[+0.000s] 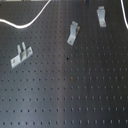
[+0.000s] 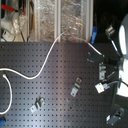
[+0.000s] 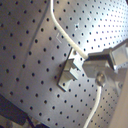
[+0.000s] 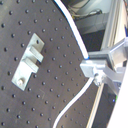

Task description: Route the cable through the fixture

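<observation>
A: What is the chief risk at this stage?

B: Judging from both wrist views, the gripper [image 4: 95,70] has its fingers pinched onto the cable [image 4: 75,35], next to a small metal bracket [image 4: 29,60] bolted to the perforated board [image 4: 30,110]. The cord could slip through the fingers, since it is thin and smooth, or ride over the bracket rather than seat in its slot if it arrives too high or off line. Slack trailing behind may also snag on another bracket.

A: And the cable itself?

B: A long, thin white cord in smooth curves. In the second exterior view it [image 2: 47,60] runs from the left edge of the frame up toward the upper centre, then across to the arm at the right edge. In the first exterior view only a loop [image 1: 30,21] shows at the upper left and a short stretch at the upper right edge, apart from the three brackets [image 1: 73,33]. None of them appears threaded yet.
</observation>
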